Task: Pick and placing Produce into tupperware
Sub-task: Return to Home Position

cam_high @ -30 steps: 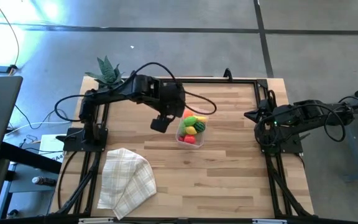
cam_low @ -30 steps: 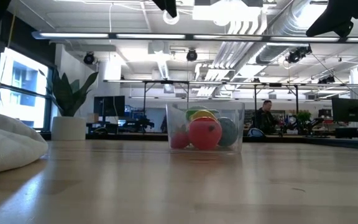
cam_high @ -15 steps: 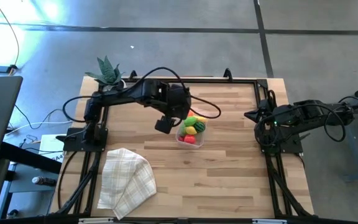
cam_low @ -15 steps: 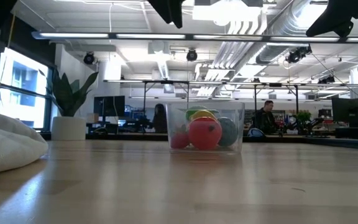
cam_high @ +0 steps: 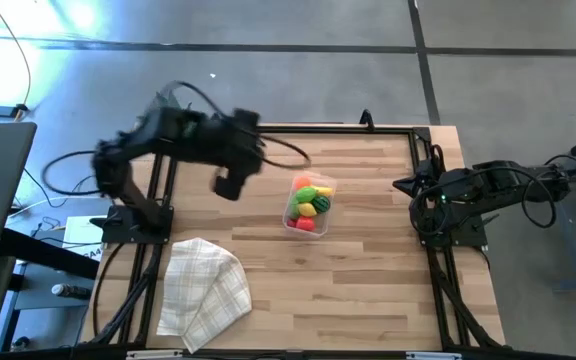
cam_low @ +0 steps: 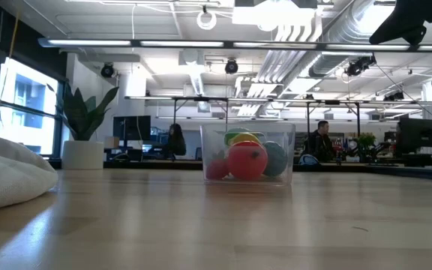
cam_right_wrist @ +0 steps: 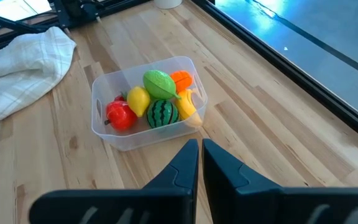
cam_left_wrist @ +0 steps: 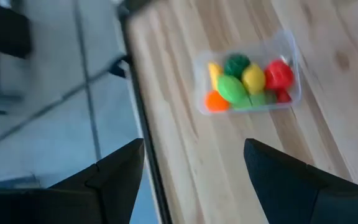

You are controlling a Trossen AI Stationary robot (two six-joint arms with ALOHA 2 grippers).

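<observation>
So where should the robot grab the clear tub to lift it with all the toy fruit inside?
Probably the thin rim of the tub, at the short end by the red piece, coming straight down: one finger inside, one outside. It stands upright with no lid, so the rim is free, and that end seems to have a little room beside the produce.

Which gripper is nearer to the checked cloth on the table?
Left. The left gripper hangs over the table on its left side, not far from the cloth. The right gripper rests at the right edge, across the table.
</observation>
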